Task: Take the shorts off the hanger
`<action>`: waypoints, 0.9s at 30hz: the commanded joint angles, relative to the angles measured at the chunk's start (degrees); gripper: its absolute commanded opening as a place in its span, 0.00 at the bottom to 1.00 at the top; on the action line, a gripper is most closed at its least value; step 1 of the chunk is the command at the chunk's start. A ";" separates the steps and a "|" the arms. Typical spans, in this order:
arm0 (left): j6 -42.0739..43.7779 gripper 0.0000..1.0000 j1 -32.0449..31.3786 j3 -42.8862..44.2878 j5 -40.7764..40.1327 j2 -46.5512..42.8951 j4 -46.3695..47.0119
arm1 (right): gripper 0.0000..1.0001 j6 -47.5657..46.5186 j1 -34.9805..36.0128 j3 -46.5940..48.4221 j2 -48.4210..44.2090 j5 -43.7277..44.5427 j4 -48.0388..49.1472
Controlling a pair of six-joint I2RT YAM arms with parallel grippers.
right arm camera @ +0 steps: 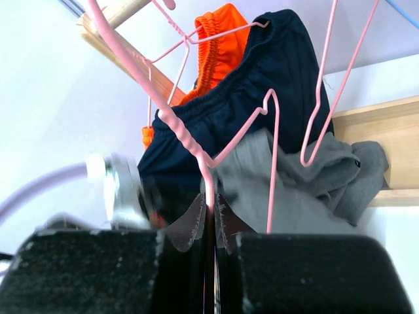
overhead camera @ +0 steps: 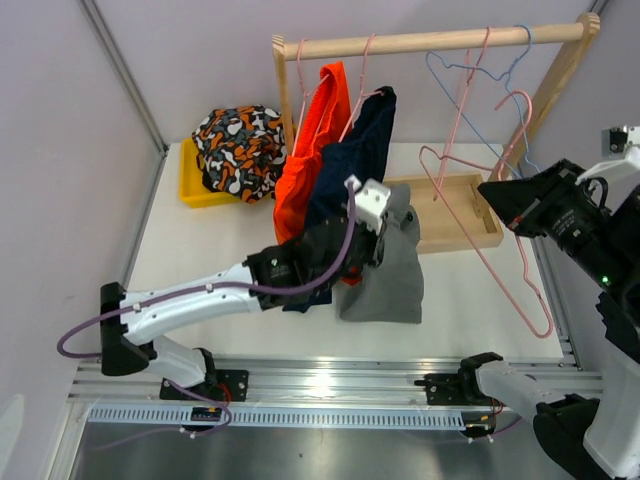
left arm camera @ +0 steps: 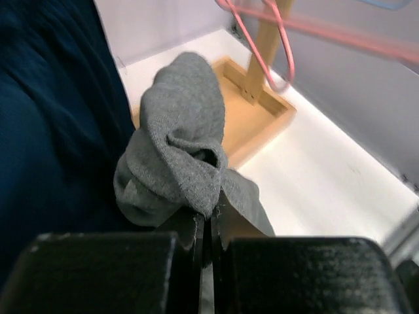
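The grey shorts (overhead camera: 392, 282) hang free of any hanger from my left gripper (overhead camera: 378, 240), which is shut on a bunched fold of them (left arm camera: 183, 144) above the table. My left gripper (left arm camera: 209, 222) is beside the navy shorts (left arm camera: 52, 131). The orange shorts (overhead camera: 312, 150) and navy shorts (overhead camera: 355, 150) hang on pink hangers on the wooden rod. My right gripper (overhead camera: 492, 192) is shut on the wire of an empty pink hanger (right arm camera: 177, 127), pinched between its jaws (right arm camera: 211, 209). The patterned shorts (overhead camera: 240, 148) lie in a yellow bin. The black shorts are out of view.
The wooden rack (overhead camera: 440, 42) stands on a tray-like base (overhead camera: 455, 225) at the back. Empty pink and blue hangers (overhead camera: 505, 70) hang at the rod's right end. The yellow bin (overhead camera: 195, 190) is at the back left. Walls close in on both sides.
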 commanded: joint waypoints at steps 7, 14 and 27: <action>-14.63 0.00 -20.36 -12.02 -13.98 -19.03 -25.49 | 0.00 -3.51 -0.39 17.09 18.05 1.52 3.45; -39.23 0.00 -27.31 -12.73 -17.84 -24.40 -55.01 | 0.00 -0.62 -1.44 19.42 26.94 2.75 14.42; -46.48 0.00 -30.83 -0.26 -26.97 -27.30 -72.80 | 0.00 -0.26 -1.18 7.02 31.18 1.96 25.24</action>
